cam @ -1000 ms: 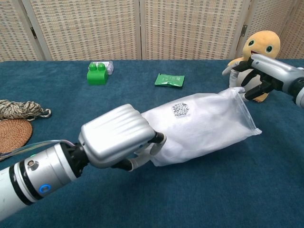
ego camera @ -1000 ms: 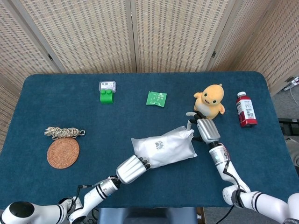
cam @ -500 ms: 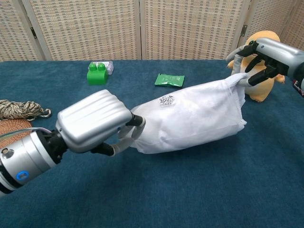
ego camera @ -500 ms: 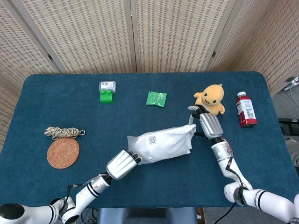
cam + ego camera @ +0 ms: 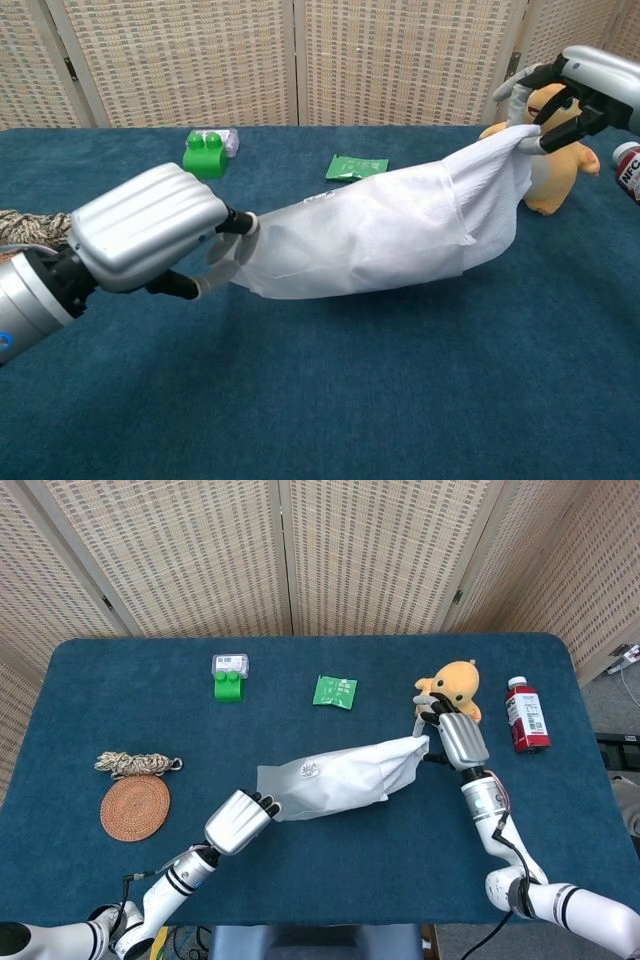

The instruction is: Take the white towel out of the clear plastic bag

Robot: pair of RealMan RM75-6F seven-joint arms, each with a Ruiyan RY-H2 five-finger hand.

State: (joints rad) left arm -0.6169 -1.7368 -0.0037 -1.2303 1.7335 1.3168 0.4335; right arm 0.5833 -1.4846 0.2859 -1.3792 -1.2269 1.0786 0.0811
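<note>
Green block [image 5: 229, 687], green packet [image 5: 334, 692], yellow plush [image 5: 457, 685], bottle [image 5: 524, 715], coaster [image 5: 134, 807], perhaps rope [image 5: 134, 764].

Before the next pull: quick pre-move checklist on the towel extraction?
1. Left hand grips the closed end of the clear plastic bag: ok.
2. Right hand pinches the white towel at the bag's mouth: ok.
3. Towel sliding free: part is out past the bag's mouth, most is inside: not ok.
4. Bundle lifted off the table: cannot tell.
5. Stuffed toy right behind the right hand, may get bumped: not ok.
6. Red bottle lying on its side, apart from the hand: ok.
</note>
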